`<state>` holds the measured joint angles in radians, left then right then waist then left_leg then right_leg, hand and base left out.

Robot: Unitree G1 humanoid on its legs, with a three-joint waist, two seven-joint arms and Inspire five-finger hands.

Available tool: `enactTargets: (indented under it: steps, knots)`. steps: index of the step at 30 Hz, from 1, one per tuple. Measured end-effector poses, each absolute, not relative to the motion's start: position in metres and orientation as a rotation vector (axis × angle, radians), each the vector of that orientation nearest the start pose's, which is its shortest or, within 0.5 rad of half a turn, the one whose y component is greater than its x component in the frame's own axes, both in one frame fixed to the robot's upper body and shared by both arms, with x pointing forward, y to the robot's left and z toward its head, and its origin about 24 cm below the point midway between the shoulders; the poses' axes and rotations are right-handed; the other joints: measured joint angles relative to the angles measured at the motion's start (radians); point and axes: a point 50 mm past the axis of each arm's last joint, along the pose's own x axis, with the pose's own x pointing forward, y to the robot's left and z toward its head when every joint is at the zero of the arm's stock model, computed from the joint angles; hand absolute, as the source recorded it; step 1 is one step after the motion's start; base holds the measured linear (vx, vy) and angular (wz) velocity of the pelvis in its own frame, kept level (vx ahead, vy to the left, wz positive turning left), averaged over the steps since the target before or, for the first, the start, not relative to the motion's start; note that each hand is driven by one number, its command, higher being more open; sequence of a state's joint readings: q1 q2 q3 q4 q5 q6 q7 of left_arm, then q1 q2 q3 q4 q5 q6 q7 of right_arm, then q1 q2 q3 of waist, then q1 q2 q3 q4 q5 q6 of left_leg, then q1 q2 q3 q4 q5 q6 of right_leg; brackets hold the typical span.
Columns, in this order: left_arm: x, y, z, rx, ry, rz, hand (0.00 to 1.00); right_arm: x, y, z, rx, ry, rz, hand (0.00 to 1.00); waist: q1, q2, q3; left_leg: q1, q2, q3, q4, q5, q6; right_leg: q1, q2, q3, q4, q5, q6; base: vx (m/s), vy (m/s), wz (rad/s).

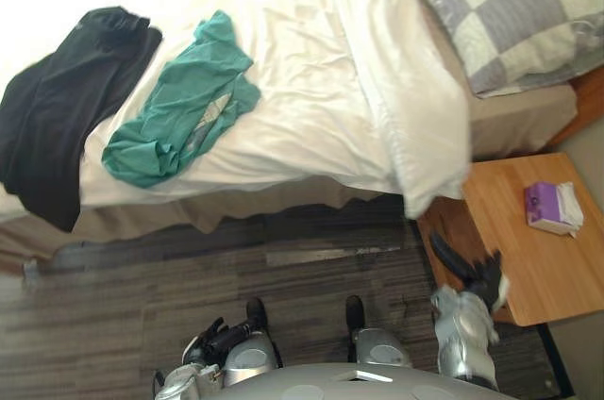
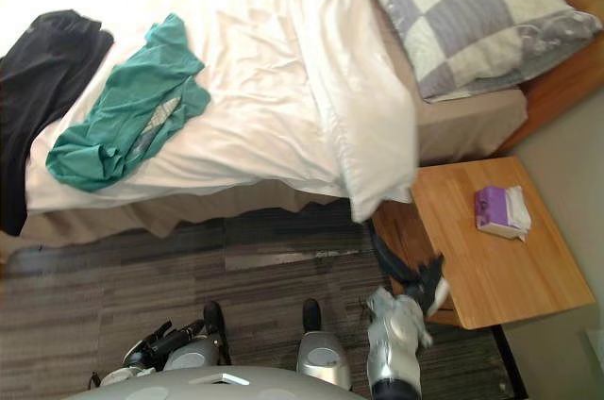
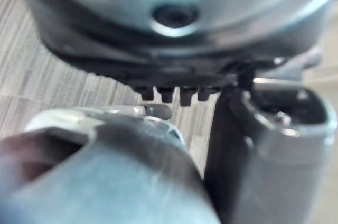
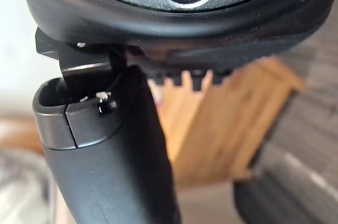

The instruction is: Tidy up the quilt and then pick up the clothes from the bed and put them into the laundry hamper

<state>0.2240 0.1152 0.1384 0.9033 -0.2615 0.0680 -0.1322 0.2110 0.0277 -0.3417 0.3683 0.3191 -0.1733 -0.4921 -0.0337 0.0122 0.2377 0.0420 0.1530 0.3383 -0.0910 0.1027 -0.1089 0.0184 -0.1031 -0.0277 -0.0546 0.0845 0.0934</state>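
In the left eye view, my right hand [image 1: 477, 279] is up by the edge of the wooden table [image 1: 528, 268]. Its fingers are stretched out and apart, and it holds nothing. My left hand [image 1: 219, 337] hangs low over the striped floor [image 1: 142, 277], with loose fingers and nothing in it. The white quilt [image 1: 311, 70] lies on the bed [image 1: 519, 122], a bit wrinkled, and one corner hangs off the side near the table. The black clothes [image 1: 66, 108] lie on the quilt at the far left and hang over the edge. The green shirt [image 1: 175, 117] lies crumpled just beside them. A checked pillow [image 1: 510, 8] sits at the head of the bed. On the table is a purple pack of tissues [image 1: 552, 207], with white tissues poking out of it. The right eye view shows the same things, and my right hand is close to the table's corner. In the left wrist view, my left hand is over the floor and grips nothing. In the right wrist view, my thumb [image 4: 105, 150] sticks out, and I see the table's wood past my hand.
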Motion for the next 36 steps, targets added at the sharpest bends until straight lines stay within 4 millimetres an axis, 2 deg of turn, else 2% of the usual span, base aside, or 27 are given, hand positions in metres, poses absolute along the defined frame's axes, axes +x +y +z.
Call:
enactTargets:
  steps: [3, 4, 8, 11, 13, 14, 16, 17, 18, 19, 20, 21, 22, 23, 26, 27, 29, 31, 33, 34, 36]
  knots:
    - [0.049, 0.209, -0.161, -0.312, 1.141, 0.290, 1.00, 0.124, -0.268, -0.055, 0.211, 0.351, -1.118, 1.00, -0.006, 0.004, -0.041, 0.024, 0.013, 0.049, 0.000, -0.017, 0.003, -0.001, -0.007, -0.035, 0.002, 0.003, 0.004, -0.03, 0.003, -0.44]
    - [0.044, 0.209, -0.161, -0.311, 1.151, 0.295, 1.00, 0.126, -0.274, -0.043, 0.188, 0.288, -1.124, 0.00, -0.016, 0.003, -0.052, 0.027, 0.016, 0.051, 0.000, -0.017, 0.003, 0.000, -0.007, -0.043, 0.002, 0.003, 0.004, 0.00, -0.023, -0.16]
    - [0.038, 0.210, -0.162, -0.309, 1.170, 0.298, 1.00, 0.145, -0.294, 0.000, 0.090, 0.082, -1.020, 0.00, -0.024, 0.000, -0.080, 0.021, 0.013, 0.042, 0.000, -0.019, 0.004, 0.000, -0.011, -0.055, 0.002, 0.003, 0.004, 0.02, -0.006, 0.08]
    - [0.039, 0.212, -0.161, -0.284, 1.183, 0.267, 1.00, 0.183, -0.305, 0.036, 0.055, -0.073, -0.823, 0.00, -0.022, 0.000, -0.090, 0.014, 0.006, 0.029, 0.000, -0.020, 0.005, 0.002, -0.019, -0.069, 0.001, 0.003, 0.004, 0.03, 0.008, 0.14]
    - [0.041, 0.214, -0.160, -0.269, 1.180, 0.239, 1.00, 0.220, -0.310, 0.073, 0.131, -0.217, -0.649, 0.00, -0.022, 0.005, -0.092, -0.003, -0.004, 0.007, 0.000, -0.017, 0.007, -0.002, -0.029, -0.089, 0.000, 0.003, 0.006, 0.02, 0.011, 0.25]
    - [0.042, 0.214, -0.160, -0.269, 1.178, 0.236, 1.00, 0.230, -0.311, 0.083, 0.146, -0.247, -0.611, 0.00, -0.021, 0.005, -0.091, -0.007, -0.007, 0.004, 0.000, -0.015, 0.006, -0.004, -0.032, -0.092, 0.000, 0.006, 0.011, 0.01, 0.018, 0.27]
    - [0.048, 0.216, -0.157, -0.243, 1.164, 0.197, 1.00, 0.275, -0.317, 0.128, 0.246, -0.378, -0.487, 0.00, -0.013, 0.008, -0.085, -0.040, -0.014, -0.014, 0.000, 0.002, 0.021, -0.031, -0.039, -0.102, 0.002, 0.015, 0.013, 0.02, 0.019, 0.21]
    - [0.053, 0.216, -0.156, -0.242, 1.153, 0.185, 1.00, 0.286, -0.318, 0.143, 0.276, -0.414, -0.463, 0.00, -0.008, 0.010, -0.075, -0.051, -0.015, -0.018, 0.000, 0.006, 0.022, -0.039, -0.040, -0.103, 0.004, 0.018, 0.015, -0.01, 0.017, 0.18]
    - [0.064, 0.215, -0.155, -0.235, 1.130, 0.153, 1.00, 0.303, -0.325, 0.174, 0.321, -0.489, -0.429, 0.00, 0.005, 0.021, -0.045, -0.069, -0.019, -0.030, 0.000, 0.016, 0.025, -0.054, -0.043, -0.107, 0.009, 0.023, 0.017, -0.04, 0.020, 0.18]
    - [0.069, 0.214, -0.154, -0.233, 1.118, 0.138, 1.00, 0.310, -0.328, 0.191, 0.340, -0.528, -0.411, 0.00, 0.007, 0.028, -0.027, -0.079, -0.021, -0.036, 0.000, 0.021, 0.027, -0.063, -0.046, -0.111, 0.013, 0.024, 0.016, -0.08, 0.042, 0.31]
    - [0.082, 0.209, -0.152, -0.241, 1.086, 0.107, 1.00, 0.321, -0.332, 0.235, 0.382, -0.631, -0.362, 0.00, 0.017, 0.054, 0.017, -0.109, -0.024, -0.049, 0.000, 0.032, 0.032, -0.093, -0.050, -0.122, 0.032, 0.023, 0.016, -0.07, 0.040, 0.26]
    - [0.089, 0.207, -0.150, -0.254, 1.064, 0.092, 1.00, 0.323, -0.331, 0.258, 0.398, -0.692, -0.328, 0.00, 0.030, 0.068, 0.043, -0.126, -0.024, -0.052, 0.000, 0.039, 0.034, -0.113, -0.050, -0.124, 0.040, 0.024, 0.016, -0.07, 0.038, 0.22]
    - [0.093, 0.205, -0.149, -0.266, 1.049, 0.086, 1.00, 0.323, -0.330, 0.271, 0.404, -0.728, -0.305, 0.00, 0.035, 0.077, 0.059, -0.137, -0.024, -0.056, 0.000, 0.044, 0.036, -0.123, -0.050, -0.126, 0.042, 0.026, 0.015, -0.04, 0.018, 0.16]
    - [0.101, 0.204, -0.146, -0.279, 1.016, 0.072, 1.00, 0.325, -0.320, 0.296, 0.435, -0.804, -0.233, 0.00, 0.037, 0.093, 0.101, -0.162, -0.022, -0.065, 0.000, 0.053, 0.036, -0.147, -0.050, -0.134, 0.053, 0.027, 0.015, -0.03, 0.011, 0.14]
    - [0.115, 0.203, -0.139, -0.296, 0.958, 0.062, 1.00, 0.324, -0.306, 0.324, 0.509, -0.908, -0.135, 0.00, 0.056, 0.102, 0.152, -0.216, -0.022, -0.068, 0.001, 0.065, 0.036, -0.209, -0.052, -0.136, 0.075, 0.026, 0.015, -0.02, 0.006, 0.06]
    - [0.116, 0.202, -0.139, -0.295, 0.953, 0.059, 1.00, 0.323, -0.305, 0.327, 0.517, -0.919, -0.130, 0.00, 0.058, 0.103, 0.155, -0.222, -0.023, -0.069, 0.001, 0.066, 0.036, -0.216, -0.052, -0.136, 0.078, 0.026, 0.015, 0.00, 0.015, 0.11]
    - [0.122, 0.200, -0.136, -0.313, 0.928, 0.048, 1.00, 0.316, -0.300, 0.347, 0.570, -1.004, -0.096, 0.00, 0.067, 0.116, 0.170, -0.274, -0.028, -0.077, 0.002, 0.075, 0.041, -0.276, -0.060, -0.140, 0.106, 0.021, 0.009, 0.01, 0.024, 0.13]
    - [0.137, 0.190, -0.131, -0.323, 0.906, -0.003, 1.00, 0.296, -0.294, 0.381, 0.573, -1.139, -0.063, 0.00, 0.078, 0.155, 0.196, -0.328, -0.042, -0.090, 0.004, 0.089, 0.046, -0.349, -0.082, -0.152, 0.163, 0.004, 0.008, 0.00, 0.044, 0.20]
    - [0.147, 0.180, -0.128, -0.346, 0.895, -0.041, 1.00, 0.280, -0.284, 0.404, 0.560, -1.223, -0.032, 0.00, 0.085, 0.181, 0.217, -0.371, -0.057, -0.095, 0.004, 0.100, 0.055, -0.418, -0.104, -0.149, 0.226, -0.019, 0.013, -0.04, 0.046, 0.20]
    - [0.154, 0.175, -0.126, -0.348, 0.887, -0.064, 1.00, 0.274, -0.277, 0.411, 0.546, -1.248, -0.016, 0.00, 0.089, 0.192, 0.225, -0.405, -0.062, -0.097, 0.005, 0.108, 0.056, -0.470, -0.117, -0.145, 0.265, -0.031, 0.013, -0.06, 0.029, 0.20]
    - [0.162, 0.168, -0.122, -0.365, 0.877, -0.088, 1.00, 0.273, -0.268, 0.412, 0.543, -1.239, -0.013, 0.00, 0.093, 0.196, 0.229, -0.461, -0.077, -0.098, 0.005, 0.117, 0.064, -0.558, -0.138, -0.135, 0.333, -0.053, 0.017, -0.07, 0.013, 0.18]
